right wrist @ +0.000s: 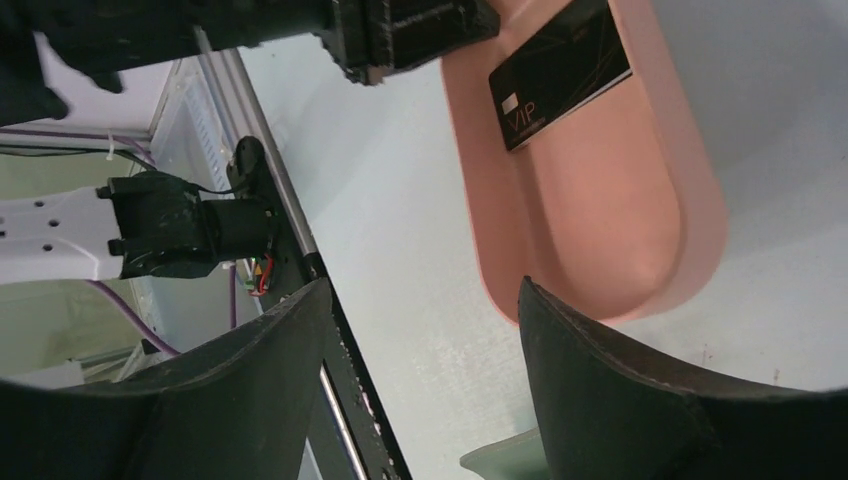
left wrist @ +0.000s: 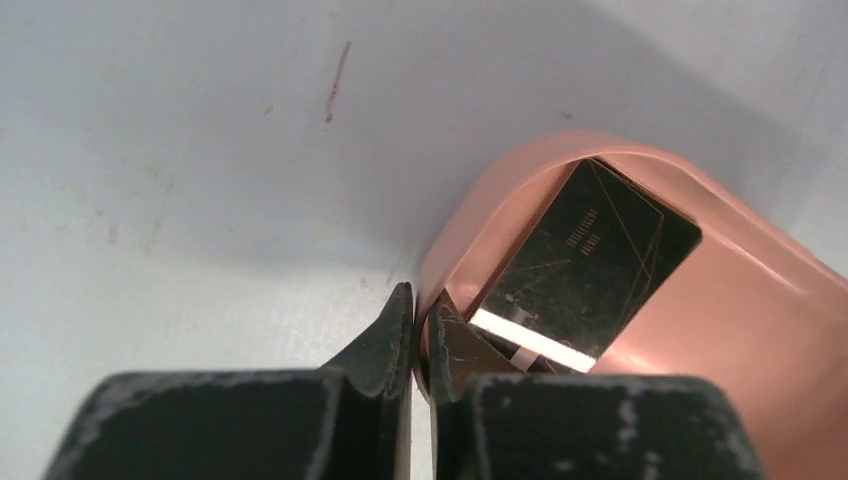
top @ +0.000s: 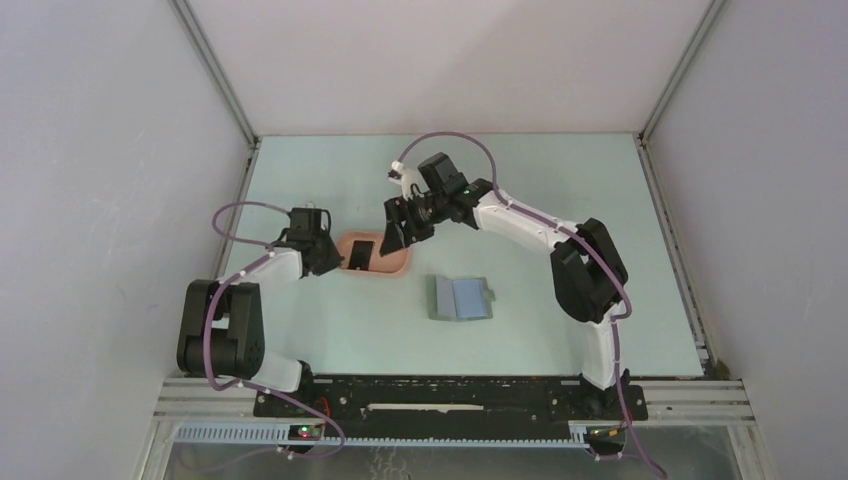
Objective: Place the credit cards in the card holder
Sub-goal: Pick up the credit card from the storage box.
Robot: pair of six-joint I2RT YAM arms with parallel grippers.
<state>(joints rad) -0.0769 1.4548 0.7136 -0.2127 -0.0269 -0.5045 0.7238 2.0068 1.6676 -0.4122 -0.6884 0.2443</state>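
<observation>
card holder (top: 462, 298): nearest your arm bases, right of centre in the top view. It lies open and flat on the worktop (top: 560, 190), grey-green outside and bluish inside, well apart from both end effectors.
left end effector (left wrist: 420, 305): your fingers are pinched on the end rim of the pink tray (left wrist: 760, 330), one finger outside the wall and one inside.
pink tray: left of centre in the top view, just up and left of the card holder and not touching it.
black VIP card (left wrist: 590, 260): inside the tray, at the end your left end effector grips. It has a white stripe and thin gold lines. You cannot tell whether it lies flat or leans on the wall.
right end effector (right wrist: 422, 285): your jaws stand wide apart with nothing between them, hanging above the tray's other end, farthest up in the top view.
</observation>
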